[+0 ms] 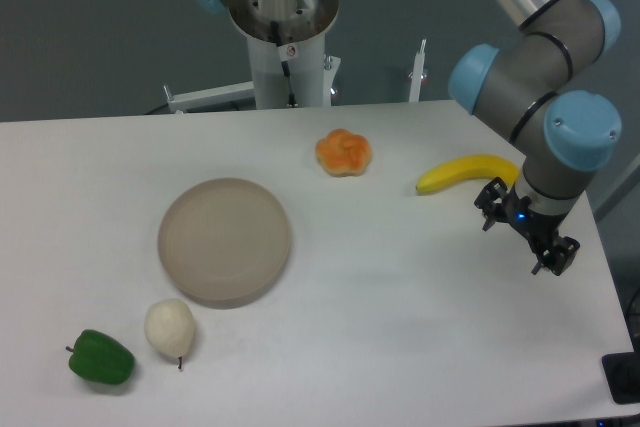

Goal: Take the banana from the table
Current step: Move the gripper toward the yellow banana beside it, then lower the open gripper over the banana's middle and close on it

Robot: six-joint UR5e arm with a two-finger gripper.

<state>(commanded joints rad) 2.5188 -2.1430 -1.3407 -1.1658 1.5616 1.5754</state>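
Observation:
The bright yellow banana (462, 173) lies on the white table (400, 297) at the right, its right end hidden behind my arm's wrist. My gripper (524, 232) hangs just right of and in front of the banana, well above the table. Its two dark fingers (490, 209) stand apart, so it is open and empty. It does not touch the banana.
An orange lumpy fruit (343, 152) sits left of the banana. A round tan plate (225, 239) is at the middle left. A white bulb-shaped item (169, 327) and a green pepper (101, 357) lie at the front left. The table's right edge is near the gripper.

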